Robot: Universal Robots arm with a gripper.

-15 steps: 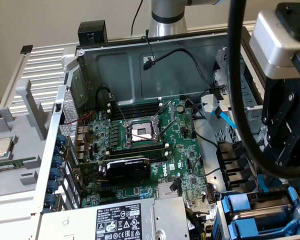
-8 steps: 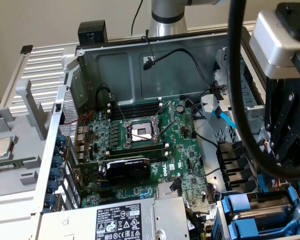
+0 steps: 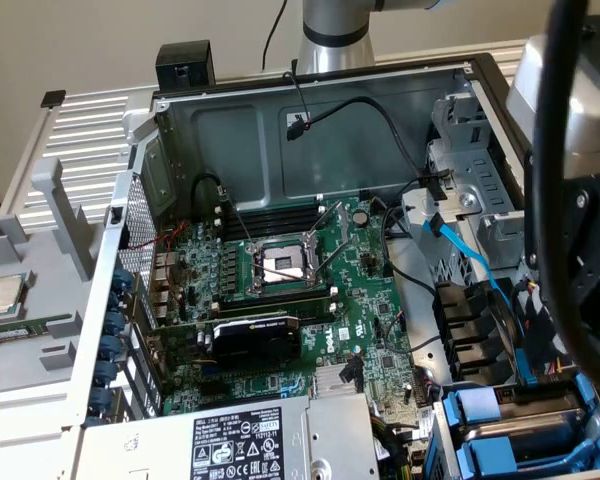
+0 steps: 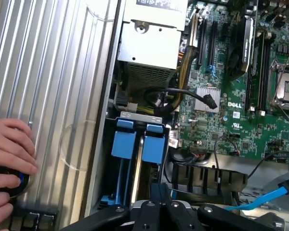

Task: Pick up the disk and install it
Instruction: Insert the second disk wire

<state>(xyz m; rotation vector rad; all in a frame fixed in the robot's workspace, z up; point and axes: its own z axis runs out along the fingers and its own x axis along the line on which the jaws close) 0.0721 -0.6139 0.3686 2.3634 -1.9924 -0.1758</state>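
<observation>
Hovering over the open case's drive cage (image 4: 135, 115), the gripper (image 4: 156, 208) sits directly above 2 blue carrier frames (image 4: 124, 143) slotted upright side by side (handles facing out for pulling). Whether its claw is released or clenched I cannot tell. The disk itself isn't identifiable; a person's hand (image 4: 9, 159) rests on a device outside the case.

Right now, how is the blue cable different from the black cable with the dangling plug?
The blue cable is flat like a ribbon; the black cable is round. The blue cable slants down beside the drive cage at the exterior view's right; the black cable arches across the case wall. Both are thin, bendy and inside the case.
</observation>
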